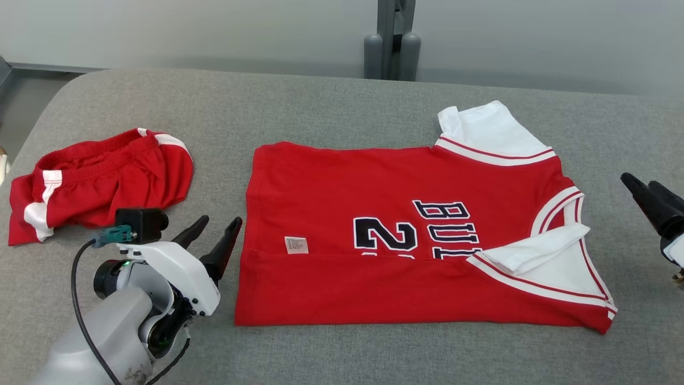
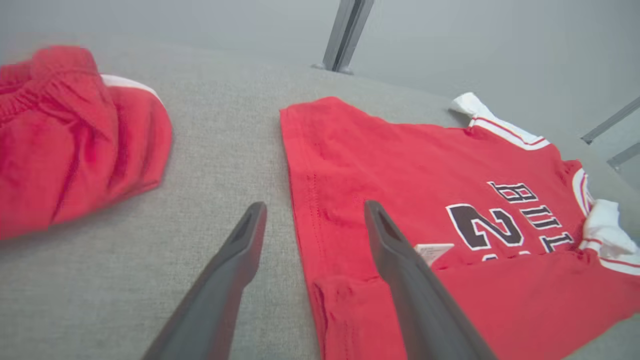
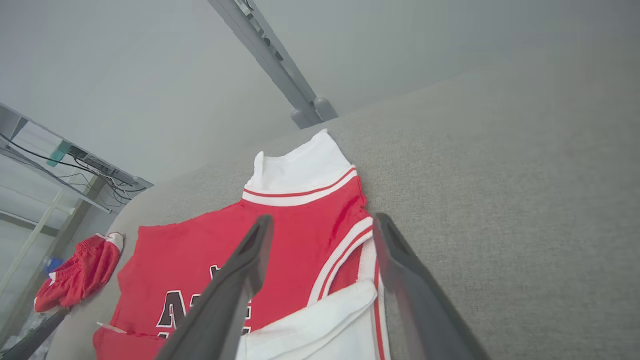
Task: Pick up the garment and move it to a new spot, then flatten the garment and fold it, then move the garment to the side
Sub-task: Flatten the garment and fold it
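Our jersey [image 1: 374, 187] lies lengthwise left-to-right between left gripper [image 1: 220, 220] and right gripper [image 1: 639, 182], both splayed empty, the left nearer.

Your head camera looks forward and down onto the grey worktop [image 1: 331, 101]. Your left wrist camera sits low at the hem end of the jersey [image 2: 400, 160], looking along it; your right wrist camera looks from the collar end. All three share the jersey and the red shorts [image 1: 107, 176].
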Motion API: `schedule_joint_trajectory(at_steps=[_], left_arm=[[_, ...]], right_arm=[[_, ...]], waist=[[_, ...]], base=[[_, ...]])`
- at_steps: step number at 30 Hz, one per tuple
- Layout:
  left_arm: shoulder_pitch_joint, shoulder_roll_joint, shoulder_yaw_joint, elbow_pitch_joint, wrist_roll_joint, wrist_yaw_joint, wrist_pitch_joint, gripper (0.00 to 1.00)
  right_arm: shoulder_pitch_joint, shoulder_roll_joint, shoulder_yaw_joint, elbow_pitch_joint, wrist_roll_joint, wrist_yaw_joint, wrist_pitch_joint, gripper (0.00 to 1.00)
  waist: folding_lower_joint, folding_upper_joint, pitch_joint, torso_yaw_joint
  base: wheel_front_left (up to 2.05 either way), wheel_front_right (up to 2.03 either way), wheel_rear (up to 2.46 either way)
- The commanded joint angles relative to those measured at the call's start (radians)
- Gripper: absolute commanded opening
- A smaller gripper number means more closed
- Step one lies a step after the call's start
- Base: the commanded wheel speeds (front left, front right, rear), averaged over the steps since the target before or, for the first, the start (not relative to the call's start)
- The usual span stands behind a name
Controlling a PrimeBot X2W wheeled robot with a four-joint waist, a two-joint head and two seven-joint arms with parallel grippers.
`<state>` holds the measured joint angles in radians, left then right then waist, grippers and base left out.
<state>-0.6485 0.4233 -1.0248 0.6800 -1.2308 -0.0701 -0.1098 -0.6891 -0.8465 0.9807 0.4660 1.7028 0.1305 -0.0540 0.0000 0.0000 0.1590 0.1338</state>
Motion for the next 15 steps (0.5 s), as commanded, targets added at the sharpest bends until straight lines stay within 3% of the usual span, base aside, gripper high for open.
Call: schedule_joint_trajectory(at_steps=[1, 5, 6, 12, 15], left_arm=[[-0.016, -0.002, 0.012, 0.001, 0.012, 0.007, -0.041, 1.0], [0.007, -0.011, 0.035, -0.005, 0.054, 0.023, -0.133, 1.0], [0.035, -0.02, 0.08, -0.023, 0.136, 0.063, -0.154, 1.0], [0.163, -0.045, 0.285, -0.145, 0.399, 0.146, -0.155, 1.0], [0.243, -0.071, 0.367, -0.203, 0.546, 0.191, -0.155, 1.0]], right_arm=[[0.017, -0.008, 0.007, -0.003, -0.047, 0.001, -0.049, 1.0], [0.05, 0.007, 0.001, 0.023, -0.162, 0.001, -0.192, 1.0], [0.083, 0.059, -0.097, 0.074, -0.334, 0.001, -0.212, 1.0], [0.248, 0.22, -0.431, 0.054, -0.671, 0.001, -0.211, 1.0], [0.36, 0.305, -0.614, 0.003, -0.912, 0.0, -0.211, 1.0]], waist=[[0.0, 0.0, -0.017, -0.003], [0.0, 0.0, -0.05, -0.01], [0.0, 0.0, -0.075, -0.02], [0.0, 0.0, -0.112, -0.03], [0.0, 0.0, -0.128, -0.03]], base=[[0.0, 0.0, 0.0], [0.0, 0.0, 0.0], [0.0, 0.0, 0.0], [0.0, 0.0, 0.0], [0.0, 0.0, 0.0]])
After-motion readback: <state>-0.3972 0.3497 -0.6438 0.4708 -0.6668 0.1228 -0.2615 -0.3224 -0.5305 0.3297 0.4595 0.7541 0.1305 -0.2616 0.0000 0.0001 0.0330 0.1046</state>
